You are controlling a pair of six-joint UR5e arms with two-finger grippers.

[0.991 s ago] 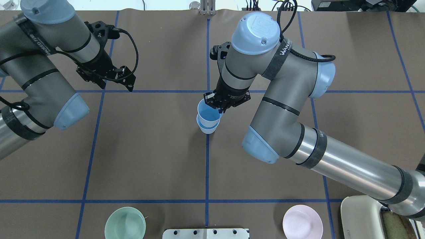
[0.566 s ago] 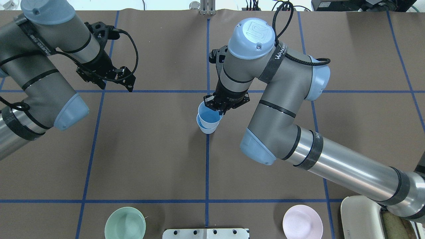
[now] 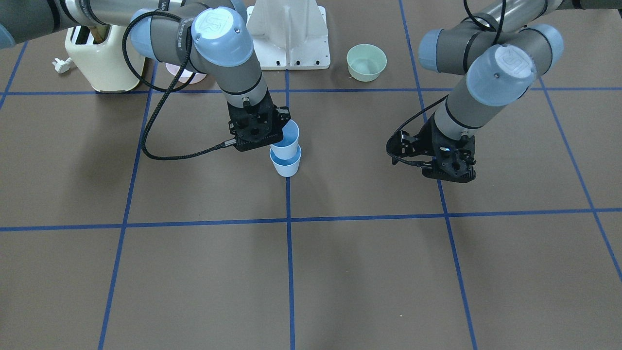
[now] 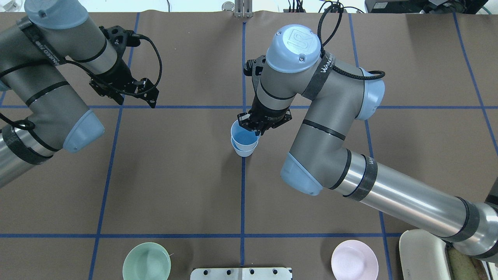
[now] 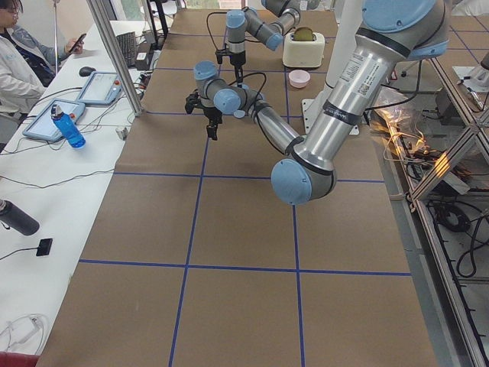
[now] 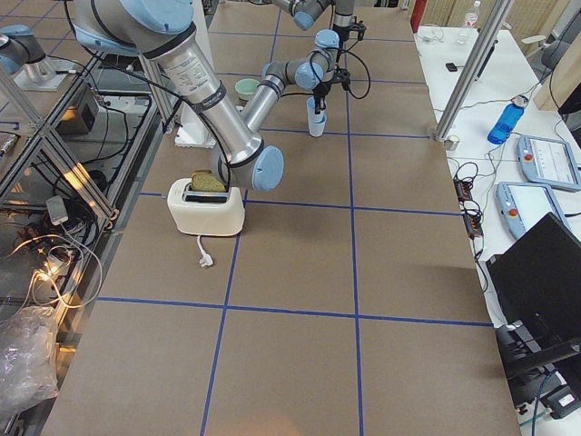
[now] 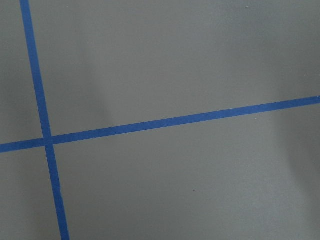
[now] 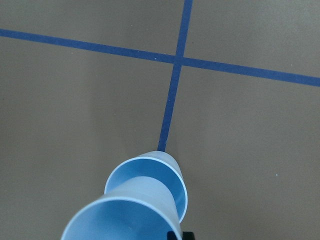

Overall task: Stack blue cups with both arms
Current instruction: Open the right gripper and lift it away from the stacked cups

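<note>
Two light-blue cups are near the table's middle, on a blue tape line. The lower cup [image 4: 242, 150] [image 3: 285, 164] stands upright on the table. My right gripper [image 4: 253, 130] [image 3: 277, 134] is shut on the rim of the upper cup [image 4: 244, 136] [image 3: 286, 140] and holds it slightly tilted, with its base inside the lower cup's mouth. The right wrist view shows the upper cup [image 8: 125, 217] over the lower cup's rim [image 8: 172, 172]. My left gripper [image 4: 136, 99] [image 3: 449, 174] is open and empty, hovering over bare table far to the left of the cups.
A green bowl [image 4: 146, 261] and a pink bowl [image 4: 354, 259] sit at the near edge by the white pedestal [image 3: 289, 34]. A cream toaster [image 4: 422, 252] stands at the near right corner, under my right arm.
My right gripper has come down a little with the upper cup, sinking it further into the lower cup. The left arm has not moved.
</note>
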